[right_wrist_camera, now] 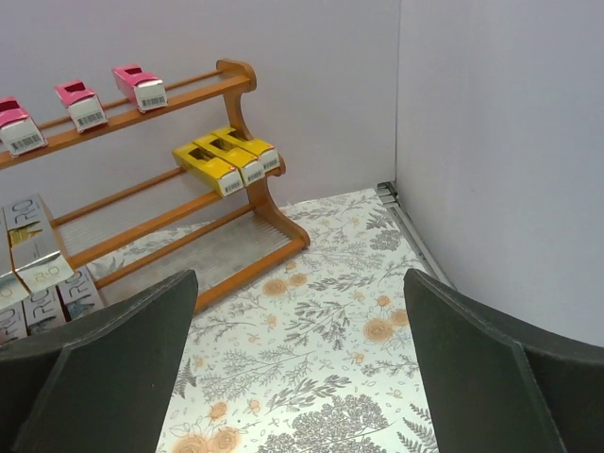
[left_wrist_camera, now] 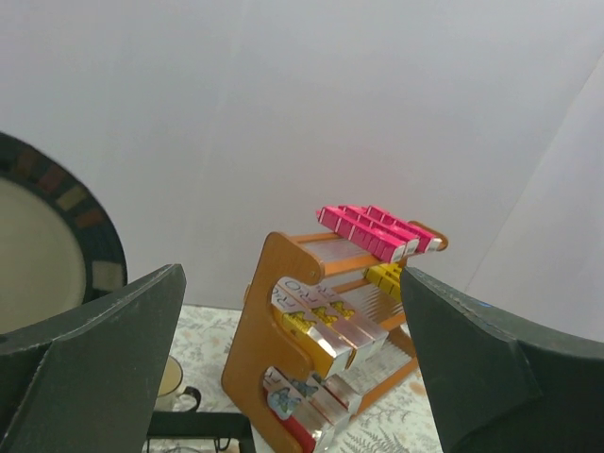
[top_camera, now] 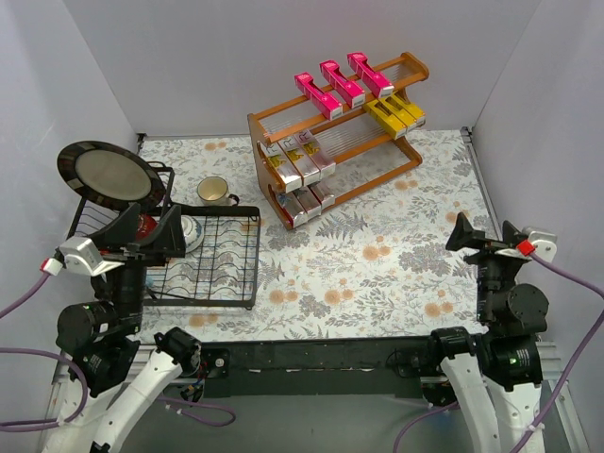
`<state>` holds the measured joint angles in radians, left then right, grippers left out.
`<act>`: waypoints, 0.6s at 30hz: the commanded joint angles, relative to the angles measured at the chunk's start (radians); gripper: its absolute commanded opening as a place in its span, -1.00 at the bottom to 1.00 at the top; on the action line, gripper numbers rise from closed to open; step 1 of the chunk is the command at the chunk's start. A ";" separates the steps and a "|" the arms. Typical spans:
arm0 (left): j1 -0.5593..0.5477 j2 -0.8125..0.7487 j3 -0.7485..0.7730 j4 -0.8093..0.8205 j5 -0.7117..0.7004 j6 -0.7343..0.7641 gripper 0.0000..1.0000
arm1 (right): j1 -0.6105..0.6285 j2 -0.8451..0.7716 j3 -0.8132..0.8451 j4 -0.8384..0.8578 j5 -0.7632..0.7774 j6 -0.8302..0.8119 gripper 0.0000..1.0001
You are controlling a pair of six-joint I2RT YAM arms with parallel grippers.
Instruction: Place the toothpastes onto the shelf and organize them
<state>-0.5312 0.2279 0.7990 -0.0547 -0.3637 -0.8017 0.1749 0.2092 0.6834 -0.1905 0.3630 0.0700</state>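
1. At the far left, the left gripper (top_camera: pixel 148 226) hangs above a black wire dish rack (top_camera: pixel 222 274). Its jaws are spread wide and hold nothing.
2. The dish rack holds one dark-rimmed plate (top_camera: pixel 111 176), standing on edge at the back left corner. It also holds a pale patterned dish (top_camera: pixel 193 229), partly hidden by the gripper.
3. One cream mug (top_camera: pixel 215 192) sits on the floral-covered desk (top_camera: pixel 377 283), just beside the rack's far right corner.
4. At the centre back stands one orange-brown wooden shelf (left_wrist_camera: pixel 255 340) with three stepped tiers of thin rods. It is set at an angle to the desk edge.
5. All twelve toothpastes are on the shelf, in four groups of three.
6. On the bottom tier, three silver and red toothpastes (top_camera: pixel 307 201) lie side by side at the left end.
7. On the middle tier, three silver and yellow toothpastes (top_camera: pixel 297 159) lie touching at the left end.
8. On the top tier, three magenta toothpastes (top_camera: pixel 342 83) lie spaced apart, across the rods.
9. At the right end of the middle tier, three yellow toothpastes (top_camera: pixel 396 111) lie packed together.
10. At the far right, the right gripper (top_camera: pixel 484 236) hangs over bare desk, well apart from the shelf. Its jaws are wide open and hold nothing.
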 commanded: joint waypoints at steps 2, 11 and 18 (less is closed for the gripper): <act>0.004 -0.019 0.006 -0.158 -0.029 -0.025 0.96 | 0.020 -0.134 -0.082 0.016 0.034 -0.033 0.97; 0.005 -0.062 -0.050 -0.099 0.014 -0.008 0.96 | 0.048 -0.255 -0.189 0.082 0.057 -0.042 0.97; 0.005 -0.081 -0.055 -0.077 0.031 0.007 0.96 | 0.052 -0.295 -0.225 0.112 0.022 -0.055 0.97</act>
<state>-0.5312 0.1581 0.7586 -0.1535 -0.3576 -0.8223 0.2188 0.0086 0.4580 -0.1577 0.3870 0.0357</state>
